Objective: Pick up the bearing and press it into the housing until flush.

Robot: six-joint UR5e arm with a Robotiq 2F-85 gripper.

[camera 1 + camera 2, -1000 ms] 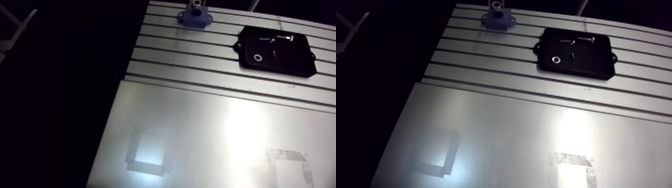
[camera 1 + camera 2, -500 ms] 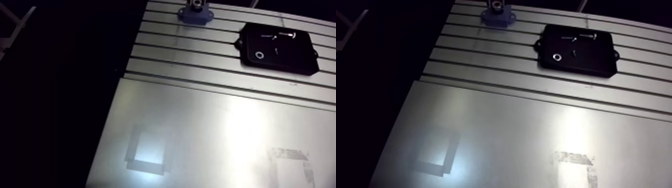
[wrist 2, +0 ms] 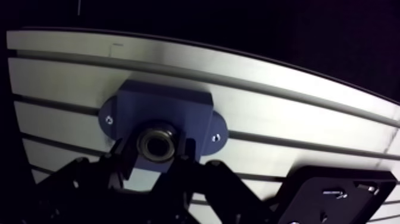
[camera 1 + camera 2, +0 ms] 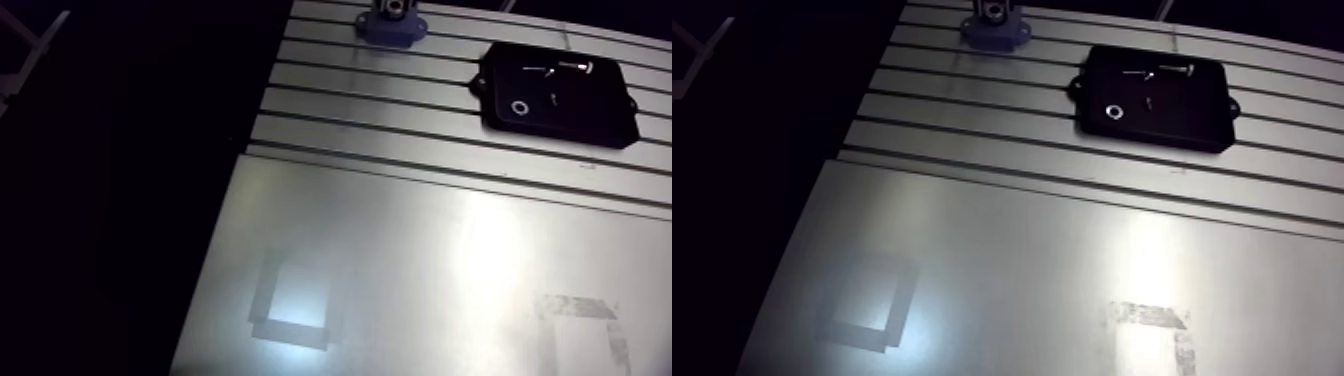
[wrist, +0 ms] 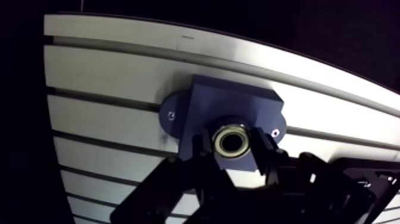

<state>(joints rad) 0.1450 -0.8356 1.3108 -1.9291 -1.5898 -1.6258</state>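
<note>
In the wrist view a steel ring bearing [image 5: 233,142] sits between my two dark fingers [image 5: 204,147]. My gripper [image 5: 233,144] is shut on it. Directly under and behind the bearing is the blue housing [image 5: 229,107], a block with two screwed flanges, standing on the slotted table [image 5: 107,71]. I cannot tell how deep the bearing sits in the housing. In the arm view the housing [image 4: 391,27] shows at the table's far edge, with a bit of metal above it at the frame's border.
To the right of the housing lies a black tray [image 4: 556,95] holding a small ring [image 4: 519,107] and a few screws [image 4: 575,68]. Nearer the camera, a smooth metal plate [image 4: 420,260] carries two taped square outlines [image 4: 293,310].
The whole arm view has shifted a little, so the housing and tray sit closer to the frame's top edge. Nothing on the table has moved relative to the table.
</note>
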